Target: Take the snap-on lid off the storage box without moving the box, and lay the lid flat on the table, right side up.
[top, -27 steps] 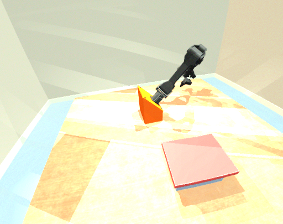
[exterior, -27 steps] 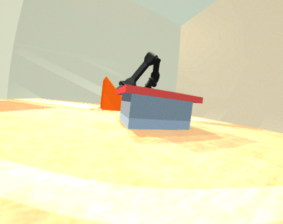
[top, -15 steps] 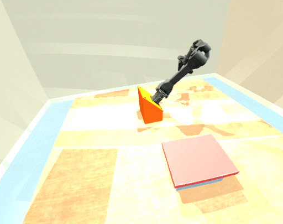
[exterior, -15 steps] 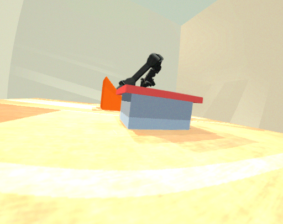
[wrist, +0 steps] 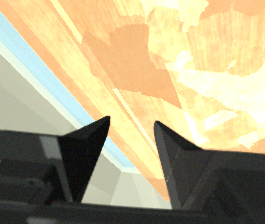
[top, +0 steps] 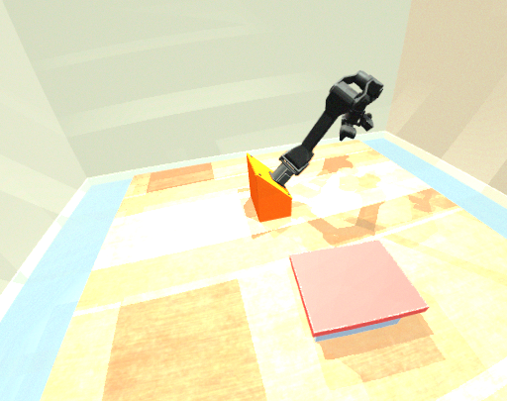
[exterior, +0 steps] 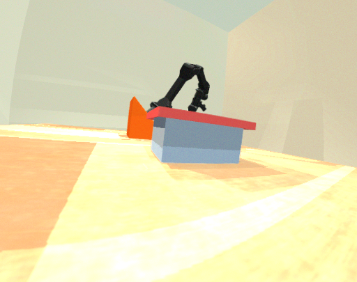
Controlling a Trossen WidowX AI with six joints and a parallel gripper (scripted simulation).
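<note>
The red lid (top: 357,285) (exterior: 203,117) sits flat on top of the blue storage box (top: 357,329) (exterior: 199,139) and overhangs its sides. The box stands upright on the table. My gripper (top: 358,131) (exterior: 198,108) (wrist: 132,121) is partly open and empty, with a gap between its fingertips. It hangs in the air well behind the box and lid in the top and exterior views, pointing down. In the exterior view the lid's edge lies just in front of the fingertips. Neither box nor lid shows in the wrist view.
An orange wedge-shaped block (top: 272,203) (exterior: 138,125) stands at the arm's base, behind and left of the box. The wooden table (top: 184,340) (exterior: 112,207) has blue strips (top: 60,260) along its side edges and a pale raised rim. Walls stand beyond it.
</note>
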